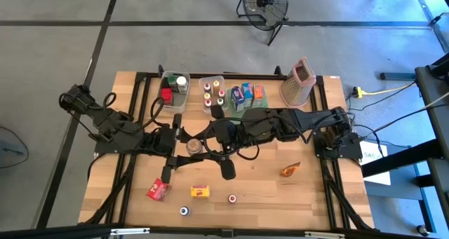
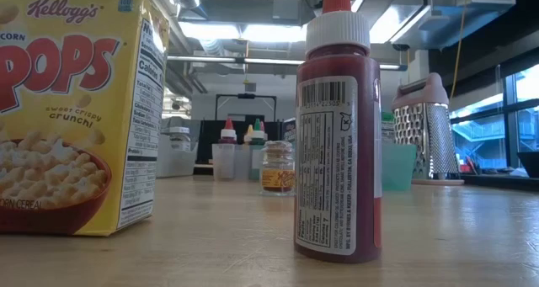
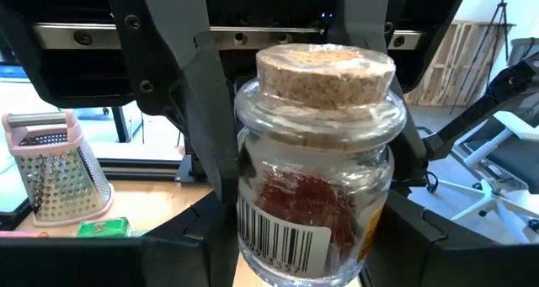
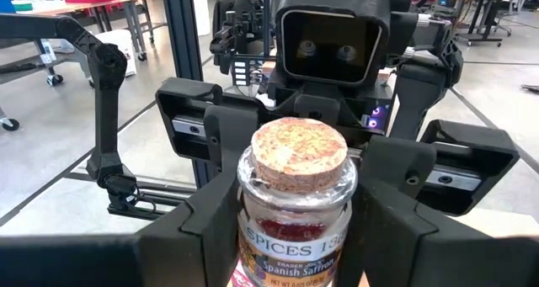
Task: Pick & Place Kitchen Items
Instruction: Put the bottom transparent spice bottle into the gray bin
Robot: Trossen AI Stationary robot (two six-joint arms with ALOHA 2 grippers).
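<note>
A small glass saffron jar [image 3: 312, 169] with a cork stopper hangs upright above the middle of the table, between my two grippers, which face each other. My left gripper [image 1: 184, 146] reaches in from the table's left and my right gripper [image 1: 205, 141] from the right, and both are shut on the jar. Several other kitchen items lie on the near part of the table: a red carton [image 1: 158, 190], a yellow carton [image 1: 201, 191], two tiny jars [image 1: 231, 197] and an orange packet [image 1: 290, 169]. My left gripper has the jar's glass body [image 3: 253, 228] between its two fingers, low on the jar, coming level from the table's left. The jar stands upright, clear of the table. My right gripper pinches the jar's glass body [image 4: 253, 236] between its two fingers [image 4: 206, 228], below the shoulder, one finger on each side. It comes level from the table's right. The jar sits upright, cork up, lifted clear.
Clear bins [image 1: 175, 85] with jars and cartons line the far edge, with a pinkish box grater [image 1: 298, 81] at the far right. In the low view a yellow cereal carton [image 2: 76, 110] and a red bottle [image 2: 337, 127] stand close to the near edge.
</note>
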